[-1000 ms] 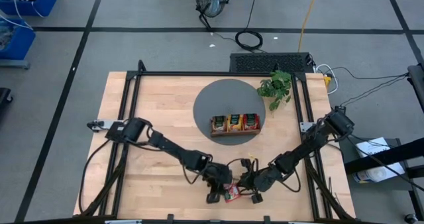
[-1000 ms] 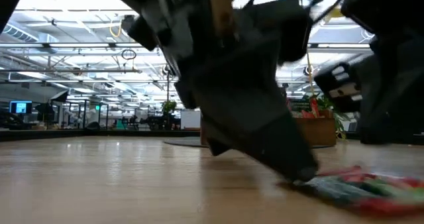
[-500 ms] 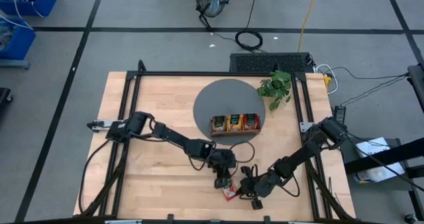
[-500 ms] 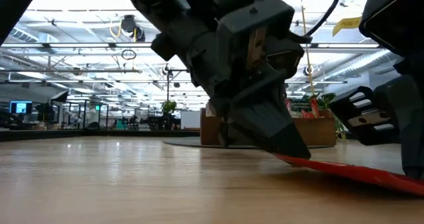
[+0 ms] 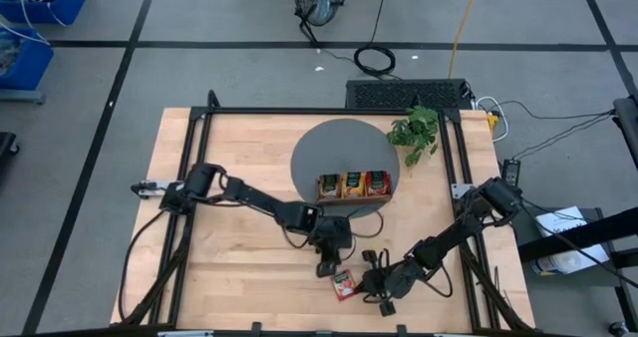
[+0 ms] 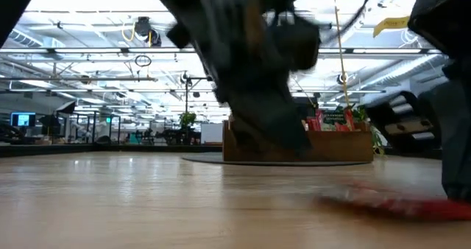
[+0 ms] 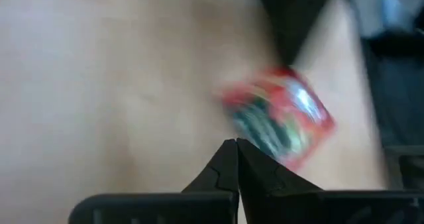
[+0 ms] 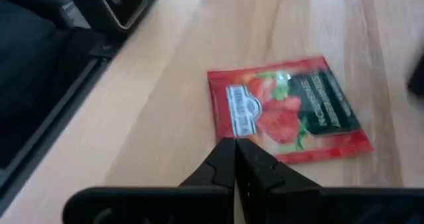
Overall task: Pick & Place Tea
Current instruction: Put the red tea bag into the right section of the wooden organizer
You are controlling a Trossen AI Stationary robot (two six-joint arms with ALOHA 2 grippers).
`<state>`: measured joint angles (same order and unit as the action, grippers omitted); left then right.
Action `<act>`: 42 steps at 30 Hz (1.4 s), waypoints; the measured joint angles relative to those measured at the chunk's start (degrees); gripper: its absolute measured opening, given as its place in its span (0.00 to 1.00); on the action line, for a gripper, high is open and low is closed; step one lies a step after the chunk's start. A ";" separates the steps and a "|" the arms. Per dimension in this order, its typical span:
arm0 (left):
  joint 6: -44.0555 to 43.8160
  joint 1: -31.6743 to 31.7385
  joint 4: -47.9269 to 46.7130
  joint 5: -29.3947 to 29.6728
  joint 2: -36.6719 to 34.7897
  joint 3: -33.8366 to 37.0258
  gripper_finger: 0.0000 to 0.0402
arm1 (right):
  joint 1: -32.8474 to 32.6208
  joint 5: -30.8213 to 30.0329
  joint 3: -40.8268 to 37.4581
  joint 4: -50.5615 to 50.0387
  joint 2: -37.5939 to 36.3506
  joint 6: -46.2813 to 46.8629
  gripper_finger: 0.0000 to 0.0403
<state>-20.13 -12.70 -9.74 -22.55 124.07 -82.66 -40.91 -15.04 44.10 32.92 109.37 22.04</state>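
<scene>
red sachet [image 5: 344, 284] just over table [image 5: 229, 267], its corner between the closed right gripper's fingers

Overhead looking down, table-level looking across, both wrists close — all sharing red sachet [image 5: 344, 284].

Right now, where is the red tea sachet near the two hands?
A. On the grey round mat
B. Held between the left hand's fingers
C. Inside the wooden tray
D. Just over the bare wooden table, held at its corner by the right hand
D: the red tea sachet is held at its corner by the right hand just over the table, while the left hand is shut and empty beside it.
</scene>
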 joint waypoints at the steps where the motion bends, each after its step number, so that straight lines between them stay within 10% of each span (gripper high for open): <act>1: 0.12 -1.06 -1.06 -0.12 -0.78 -0.06 0.01 | 0.16 -0.18 -0.07 -0.69 0.01 1.17 0.00; 10: 0.33 -9.59 -2.39 6.40 -1.44 -0.13 0.01 | 0.40 -4.43 -2.57 2.57 -0.03 5.62 0.00; 26: -3.63 -3.18 0.44 10.60 2.01 -0.23 0.03 | 0.29 -11.90 -3.51 3.57 -0.02 11.98 0.00; 42: -3.05 -2.61 0.77 11.00 2.64 -0.24 0.01 | -0.78 -5.61 -3.63 13.11 -0.21 1.87 0.00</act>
<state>-23.18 -15.31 -8.97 -11.55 126.72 -82.90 -41.69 -20.65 40.47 46.03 109.16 23.91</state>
